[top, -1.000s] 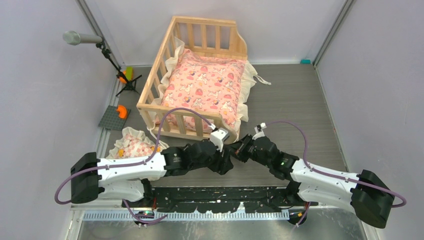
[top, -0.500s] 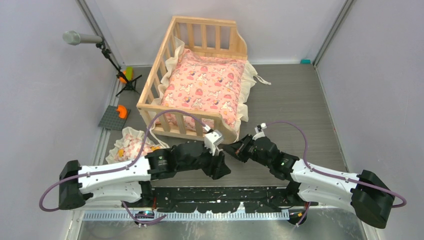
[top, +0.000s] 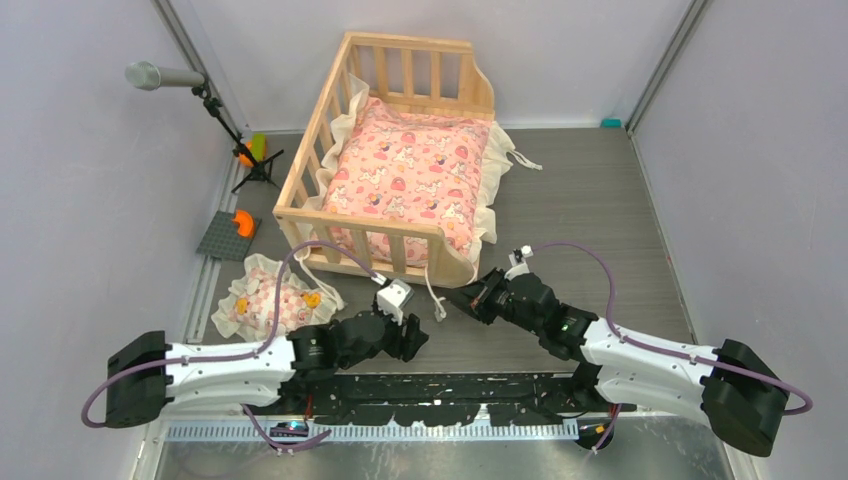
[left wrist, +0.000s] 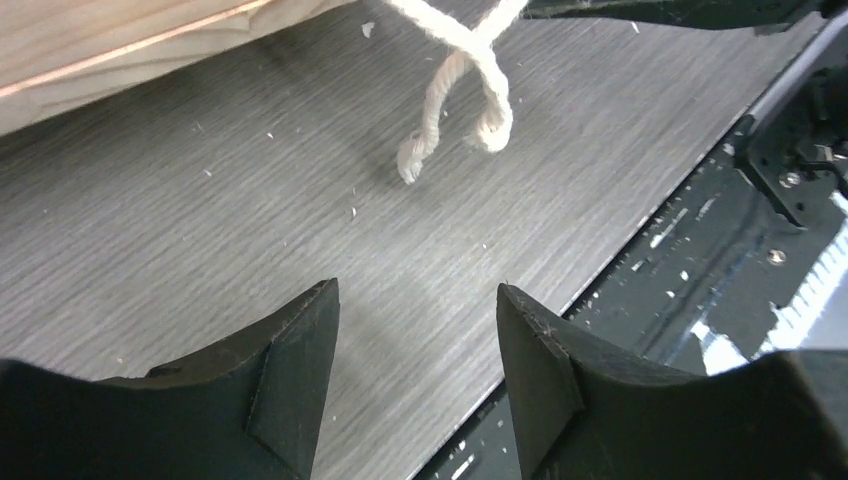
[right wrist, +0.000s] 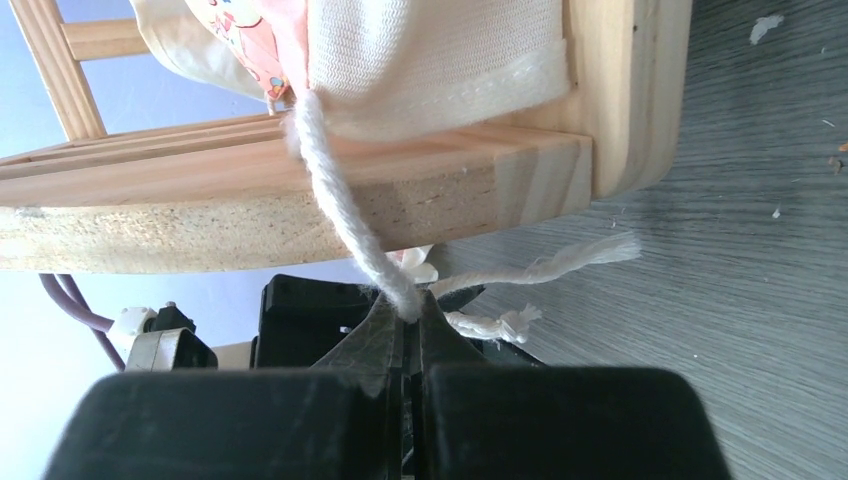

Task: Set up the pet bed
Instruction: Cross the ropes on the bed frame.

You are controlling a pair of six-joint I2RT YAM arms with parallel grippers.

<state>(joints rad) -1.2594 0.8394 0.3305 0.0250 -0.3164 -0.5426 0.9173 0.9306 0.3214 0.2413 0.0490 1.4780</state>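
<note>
The pet bed (top: 345, 110) of pale wood with slatted rails stands at the back, and a pink printed cushion (top: 410, 175) with a cream frill lies in it. A white cord (top: 432, 290) hangs from the cushion at the bed's near right corner. My right gripper (top: 463, 298) is shut on that cord (right wrist: 340, 215) just below the bed's wooden base (right wrist: 480, 185). My left gripper (top: 415, 337) hovers low over the floor, open and holding nothing (left wrist: 418, 300); the cord's loose ends (left wrist: 470, 95) lie ahead of its fingertips. A small frilled pillow (top: 262, 300) lies on the floor at the left.
A microphone on a stand (top: 165, 76) is at the far left. Below it are an orange and green toy (top: 250, 150) and a grey plate (top: 222, 238) with an orange piece. A black rail (top: 450, 388) runs along the near edge. A teal object (top: 610, 123) lies at the back right.
My left arm has pulled back from the bed's near corner, down and to the left, its gripper staying open. The right arm and the cord have not moved.
</note>
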